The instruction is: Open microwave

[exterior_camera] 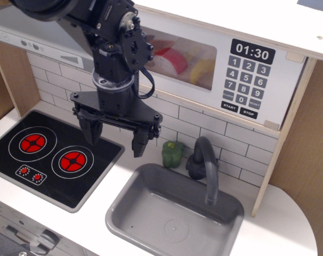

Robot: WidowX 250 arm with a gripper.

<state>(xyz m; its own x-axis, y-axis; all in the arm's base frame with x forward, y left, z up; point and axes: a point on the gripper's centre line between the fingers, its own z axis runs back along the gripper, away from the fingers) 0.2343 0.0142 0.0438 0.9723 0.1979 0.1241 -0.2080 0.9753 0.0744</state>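
The white toy microwave (257,69) sits high at the back right, with a clear window (185,65) showing toy food inside, a black clock display reading 01:30 (252,52) and a black keypad (247,85). Its door looks closed. Its grey bar handle is hidden behind my arm. My black gripper (116,137) hangs below the microwave's left end, over the counter between the stove and the sink. Its fingers (140,140) point down, spread apart and empty.
A black stovetop (49,157) with red burners lies at the left. A grey sink (175,213) with a dark faucet (204,160) is at the front right. A green toy pepper (172,153) stands by the tiled back wall. A range hood (39,45) is at the upper left.
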